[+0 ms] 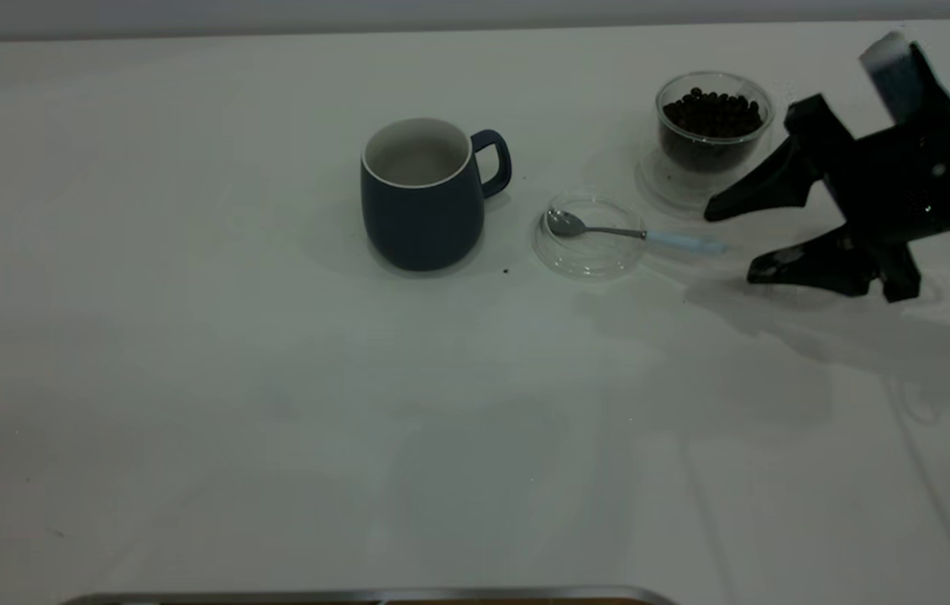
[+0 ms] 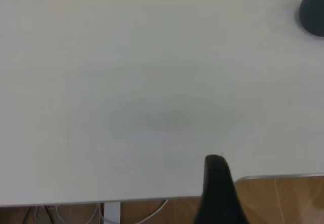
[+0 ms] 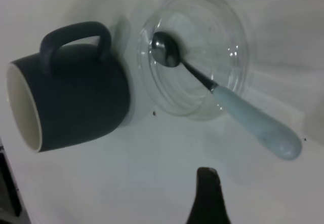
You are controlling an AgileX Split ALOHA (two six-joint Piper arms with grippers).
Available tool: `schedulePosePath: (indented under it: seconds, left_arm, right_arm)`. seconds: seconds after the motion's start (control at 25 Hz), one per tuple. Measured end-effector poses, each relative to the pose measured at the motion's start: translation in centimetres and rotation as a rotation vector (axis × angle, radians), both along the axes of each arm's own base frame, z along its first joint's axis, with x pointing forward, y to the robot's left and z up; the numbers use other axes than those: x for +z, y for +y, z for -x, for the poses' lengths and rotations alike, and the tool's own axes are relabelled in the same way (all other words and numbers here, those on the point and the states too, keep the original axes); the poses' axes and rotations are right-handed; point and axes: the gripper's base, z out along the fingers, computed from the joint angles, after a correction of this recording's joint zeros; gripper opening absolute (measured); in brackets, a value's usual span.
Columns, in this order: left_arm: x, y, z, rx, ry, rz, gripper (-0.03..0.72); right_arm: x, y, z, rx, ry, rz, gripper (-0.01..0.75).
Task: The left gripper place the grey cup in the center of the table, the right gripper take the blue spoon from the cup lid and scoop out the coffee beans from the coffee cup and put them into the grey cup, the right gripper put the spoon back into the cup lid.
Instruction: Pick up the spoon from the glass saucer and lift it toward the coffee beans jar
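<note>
Nothing to read here, honestly. No text, logos, numbers or signs on the mug point(image 1: 422, 202), the glass cup point(image 1: 713, 126), the lid point(image 1: 590, 239), the spoon point(image 1: 634, 234) or the bench point(image 1: 273, 403).

I record the table point(image 1: 189, 378) as matt white, the grey cup point(image 1: 422, 210) smooth ceramic, cup lid point(image 1: 600, 256) clear glass, blue spoon point(image 1: 609, 231) bowl shiny metal

Grey wall point(image 1: 357, 13) behind; perhaps wooden floor point(image 2: 283, 198) below.
</note>
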Motion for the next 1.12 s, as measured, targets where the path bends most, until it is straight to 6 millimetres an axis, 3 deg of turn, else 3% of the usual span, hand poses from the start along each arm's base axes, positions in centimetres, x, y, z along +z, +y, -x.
schedulePosePath:
  seconds: [0.36,0.72,1.12]
  left_arm:
    - [0.0,0.0,0.0,0.0,0.0,0.0,0.592]
    - [0.0,0.0,0.0,0.0,0.0,0.0,0.592]
    - [0.0,0.0,0.0,0.0,0.0,0.0,0.592]
  right_arm:
    - [-2.2,0.9,-1.6,0.01,0.009,-0.063,0.623]
    - [-2.7,2.9,-2.9,0.046,-0.009,-0.092,0.623]
    - [-2.8,3.1,-3.0,0.049,-0.006,-0.095,0.539]
